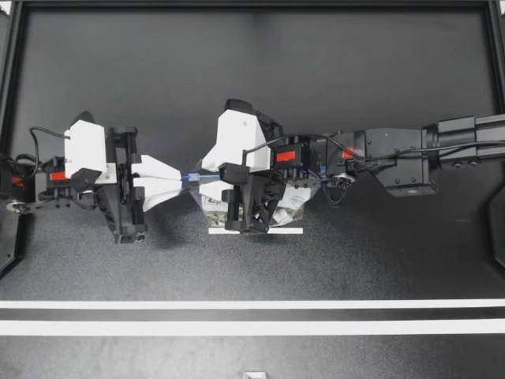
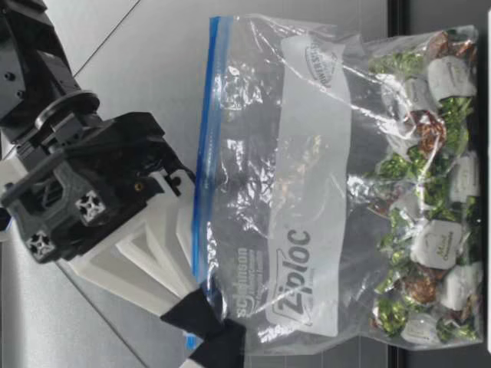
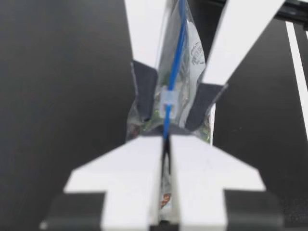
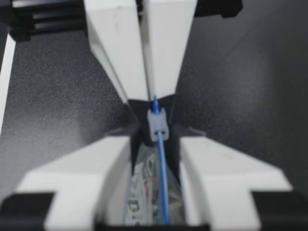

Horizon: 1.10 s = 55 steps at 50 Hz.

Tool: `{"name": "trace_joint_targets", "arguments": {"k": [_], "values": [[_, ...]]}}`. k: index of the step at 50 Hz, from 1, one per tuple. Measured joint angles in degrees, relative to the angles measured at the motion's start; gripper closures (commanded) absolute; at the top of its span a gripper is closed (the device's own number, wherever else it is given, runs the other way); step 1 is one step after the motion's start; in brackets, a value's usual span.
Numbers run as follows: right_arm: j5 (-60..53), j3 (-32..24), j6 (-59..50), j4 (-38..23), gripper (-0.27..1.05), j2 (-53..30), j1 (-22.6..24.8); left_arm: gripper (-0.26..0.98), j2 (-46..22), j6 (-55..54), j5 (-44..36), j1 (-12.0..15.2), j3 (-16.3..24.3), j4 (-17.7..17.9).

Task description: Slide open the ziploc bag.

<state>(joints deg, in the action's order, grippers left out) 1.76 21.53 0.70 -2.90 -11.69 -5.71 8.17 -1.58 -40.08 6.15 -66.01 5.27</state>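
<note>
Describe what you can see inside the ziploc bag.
Inside the ziploc bag, wrapped sweets in green, brown and white fill its lower part; the upper part looks empty. Sweets behind the front ones are hidden.

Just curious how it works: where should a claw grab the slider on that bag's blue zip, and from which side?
Probably best: pinch the slider across its sides, a finger each side of the blue zip track, coming along the track from the end opposite my left claw, which clamps the bag. It bulges wider than the thin track.
</note>
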Motion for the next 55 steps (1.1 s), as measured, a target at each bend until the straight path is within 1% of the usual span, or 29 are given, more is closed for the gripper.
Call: {"name": "trace_joint_targets", "arguments": {"k": [12,34,39,48,55], "values": [[0.2,-1.0,-0.4,-0.1,0.51,0.8,0.0,0.87,-1.7,-0.1,0.0,0.0,0.0,0.0],[1.8,-1.1,-0.5,-0.1,0.53,0.8,0.0,0.87,-1.6,0.1,0.1,0.0,0.0,0.1],[2.1,-1.0,-0.5,-0.1,0.6,0.8,0.0,0.87,-1.4,0.2,0.1,0.0,0.0,0.0],[3.2,-1.1,-0.6,-0.1,0.83,0.8,0.0,0.87,-1.1,0.3,0.1,0.0,0.1,0.1],[5.5,-1.4,-0.3,-0.1,0.93,1.1,0.0,0.87,-1.1,0.2,0.1,0.0,0.1,0.0]]}}
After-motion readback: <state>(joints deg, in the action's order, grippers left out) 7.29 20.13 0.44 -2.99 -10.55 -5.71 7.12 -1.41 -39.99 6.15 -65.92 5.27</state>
